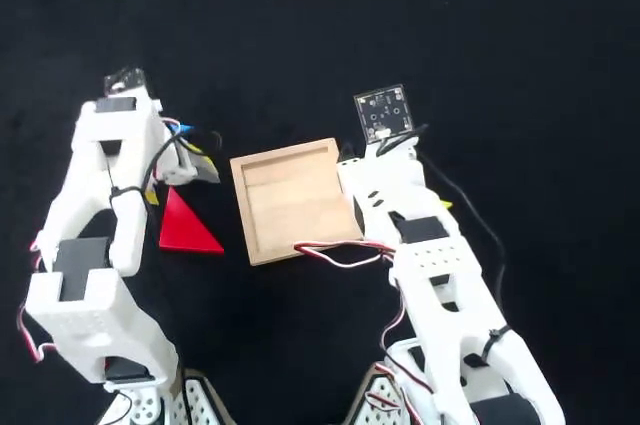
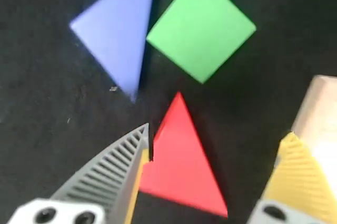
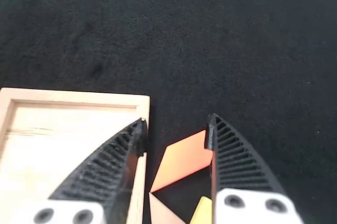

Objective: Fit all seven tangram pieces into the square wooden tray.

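Light square wooden tray bare, all seven unplaced; my left gripper open at flat red triangle, right gripper open over flat orange piece.

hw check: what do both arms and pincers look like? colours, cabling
Left arm and right arm: white shells, black servos, thin red, white and black wires. Left pincer: one grey ribbed finger, one yellow. Right pincer: two black ribbed fingers. A square black circuit board sits by the right wrist.
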### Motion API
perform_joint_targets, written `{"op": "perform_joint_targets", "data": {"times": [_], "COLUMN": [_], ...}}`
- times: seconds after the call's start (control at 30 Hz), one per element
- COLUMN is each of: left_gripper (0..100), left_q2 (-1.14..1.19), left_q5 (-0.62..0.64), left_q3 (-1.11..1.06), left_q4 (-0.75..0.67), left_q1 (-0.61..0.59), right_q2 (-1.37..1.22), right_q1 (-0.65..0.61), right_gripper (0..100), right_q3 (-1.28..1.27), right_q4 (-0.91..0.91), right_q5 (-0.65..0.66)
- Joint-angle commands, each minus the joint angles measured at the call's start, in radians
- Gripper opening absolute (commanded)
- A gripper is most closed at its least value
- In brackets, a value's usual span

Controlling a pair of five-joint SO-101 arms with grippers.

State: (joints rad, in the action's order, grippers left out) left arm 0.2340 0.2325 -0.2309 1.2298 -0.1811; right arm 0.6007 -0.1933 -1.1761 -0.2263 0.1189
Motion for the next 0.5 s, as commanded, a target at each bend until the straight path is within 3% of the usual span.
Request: {"op": "perform_joint_targets", "data": {"times": [0.0,0.33,0.47], "left_gripper": [37,37,37], "left_q2": [0.017,0.121,0.147], "left_q5": [-0.008,-0.008,-0.091], "left_q3": [-0.045,0.061,0.122], "left_q4": [-0.14,-0.144,-0.078], "left_q1": [0.033,0.081,0.17], "right_q2": [-0.008,-0.008,-0.008], "right_q1": [-0.012,-0.012,-0.012], "right_gripper": [19.1,19.1,19.1], "right_q3": [0.005,0.004,0.004], "right_q4": [0.018,0.018,0.018], "right_q5": [0.0,0.0,0.0]}}
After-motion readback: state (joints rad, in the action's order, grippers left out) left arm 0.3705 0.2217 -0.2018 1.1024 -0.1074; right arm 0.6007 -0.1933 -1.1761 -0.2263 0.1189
